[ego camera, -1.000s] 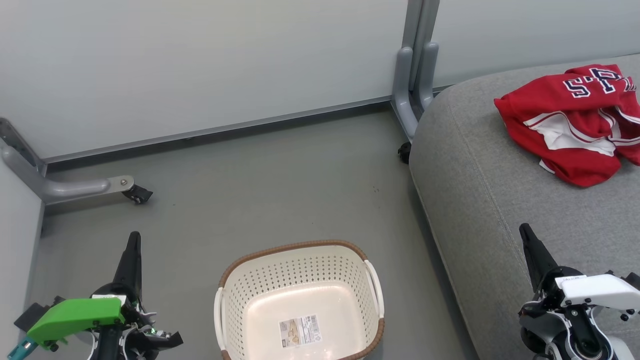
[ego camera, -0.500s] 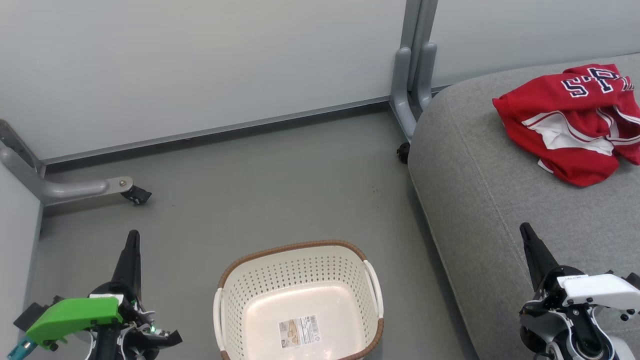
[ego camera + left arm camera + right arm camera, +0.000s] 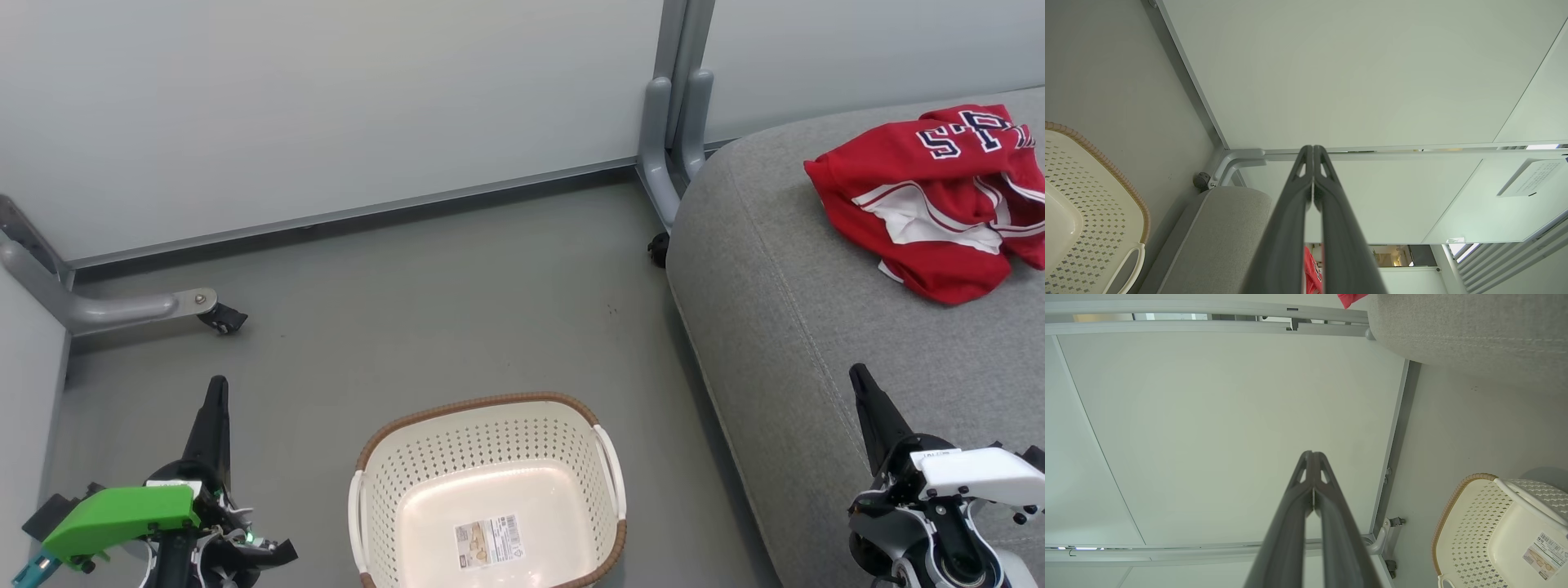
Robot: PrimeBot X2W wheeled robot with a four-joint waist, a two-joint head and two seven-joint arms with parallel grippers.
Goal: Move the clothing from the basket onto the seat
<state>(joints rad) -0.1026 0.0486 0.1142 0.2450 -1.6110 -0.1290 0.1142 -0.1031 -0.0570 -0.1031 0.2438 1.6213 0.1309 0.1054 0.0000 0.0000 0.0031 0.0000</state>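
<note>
basket (image 3: 490, 437), lying between left claw (image 3: 217, 385) and right claw (image 3: 857, 376), both sitting pinched narrow, is carrying one label (image 3: 490, 541); clothing (image 3: 922, 196) is lying on seat (image 3: 816, 367) beyond right claw.

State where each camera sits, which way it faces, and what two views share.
Head view: on the head, looking down at the cream perforated plastic basket and light-grey fabric seat; left claw, right claw low.
Left wrist view: along the shut left claw toward white wall panels.
Right wrist view: along the shut right claw, likewise.
Shared: basket, all views.
</note>
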